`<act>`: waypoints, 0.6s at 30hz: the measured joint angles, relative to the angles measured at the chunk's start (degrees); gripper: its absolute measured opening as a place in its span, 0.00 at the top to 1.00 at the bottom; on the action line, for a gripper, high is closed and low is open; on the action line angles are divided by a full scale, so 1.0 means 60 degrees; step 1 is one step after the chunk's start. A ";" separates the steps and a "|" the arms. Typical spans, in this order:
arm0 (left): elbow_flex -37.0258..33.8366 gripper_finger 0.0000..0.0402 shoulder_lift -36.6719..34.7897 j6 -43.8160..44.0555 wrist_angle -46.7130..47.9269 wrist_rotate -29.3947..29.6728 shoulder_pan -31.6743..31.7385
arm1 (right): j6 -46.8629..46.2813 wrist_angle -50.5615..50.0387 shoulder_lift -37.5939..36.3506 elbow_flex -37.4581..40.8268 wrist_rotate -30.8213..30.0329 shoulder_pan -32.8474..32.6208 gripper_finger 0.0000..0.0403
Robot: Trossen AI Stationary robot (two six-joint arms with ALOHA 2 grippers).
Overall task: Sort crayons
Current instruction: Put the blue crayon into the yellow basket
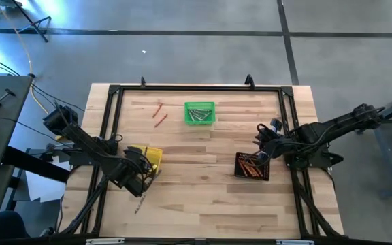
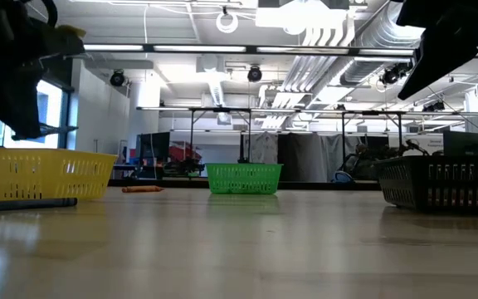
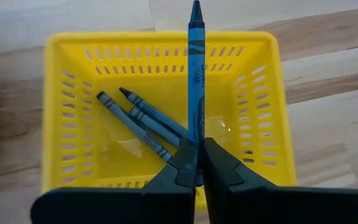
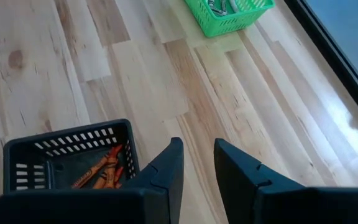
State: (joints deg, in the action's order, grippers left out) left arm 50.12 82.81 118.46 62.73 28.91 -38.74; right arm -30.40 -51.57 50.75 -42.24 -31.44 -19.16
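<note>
A blue-grey crayon [image 3: 196, 81] stands pinched in the closed left gripper [image 3: 197, 163], long axis vertical in frame, tip up, above the yellow basket [image 3: 61, 118]. Farther right, the right gripper [image 4: 197, 163] hovers open, empty, beside the black basket [image 4: 27, 149].

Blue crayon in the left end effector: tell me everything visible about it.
The blue crayon is a thin blue-grey stick in a paper wrapper with faint print, its pointed tip away from the left end effector, which is shut on its lower end. It hangs over the yellow basket, where three similar crayons lie.
</note>
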 joint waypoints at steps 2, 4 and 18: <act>-0.0251 1.00 0.0000 0.0003 -0.0386 0.0053 0.0018 | 0.0137 -0.0003 0.0002 0.0000 0.0000 0.0000 0.79; -0.0436 1.00 0.0000 0.0009 -0.0659 0.0163 0.0025 | 0.0148 0.0000 0.0002 0.0000 0.0000 0.0000 0.79; -0.0741 1.00 0.0000 0.0335 -0.0987 0.0393 0.0022 | 0.0146 0.0000 0.0034 -0.0004 -0.0183 0.0000 0.79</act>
State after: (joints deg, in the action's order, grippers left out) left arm 45.67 82.81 120.46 56.81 31.27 -38.61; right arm -29.53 -51.57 50.95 -42.26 -32.54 -19.16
